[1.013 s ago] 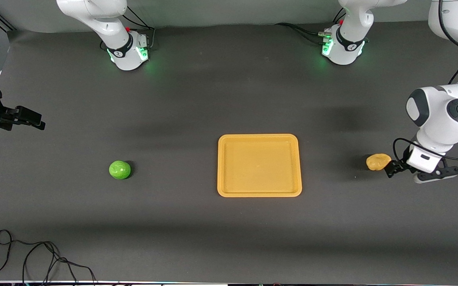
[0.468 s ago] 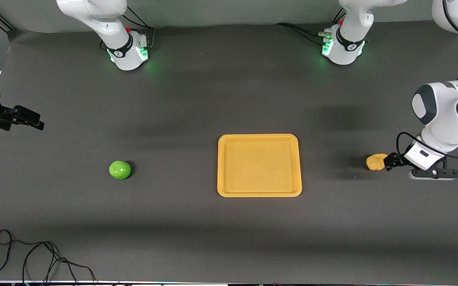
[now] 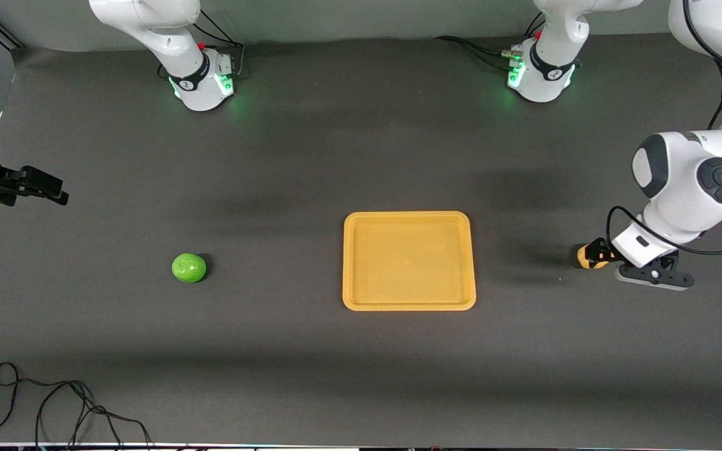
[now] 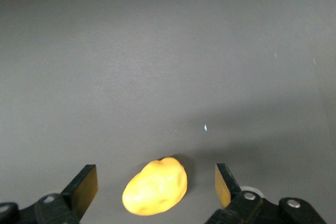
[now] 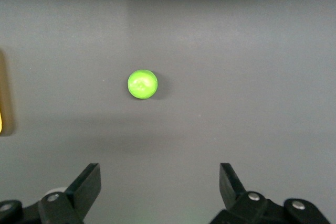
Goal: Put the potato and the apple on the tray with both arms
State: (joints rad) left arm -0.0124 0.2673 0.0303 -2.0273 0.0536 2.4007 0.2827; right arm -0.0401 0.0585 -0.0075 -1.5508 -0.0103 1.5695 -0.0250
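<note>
The yellow-tan potato (image 3: 585, 257) lies on the dark table toward the left arm's end, beside the tray. My left gripper (image 3: 598, 255) is open and high above the potato. In the left wrist view the potato (image 4: 155, 187) sits between the two fingers of the left gripper (image 4: 156, 179), with a gap on each side. The green apple (image 3: 188, 267) lies toward the right arm's end. My right gripper (image 3: 51, 190) is open and empty, up over the table's end, away from the apple (image 5: 142, 84). The orange-yellow tray (image 3: 408, 216) lies in the middle with nothing in it.
A black cable (image 3: 54, 401) lies looped at the table's near corner at the right arm's end. The two arm bases (image 3: 204, 81) stand along the edge farthest from the front camera. The tray's edge shows in the right wrist view (image 5: 2, 93).
My left gripper has moved toward the tray and over the potato, so its fingers are now high above it. The right gripper has barely moved. Apple, potato and tray lie as before.
</note>
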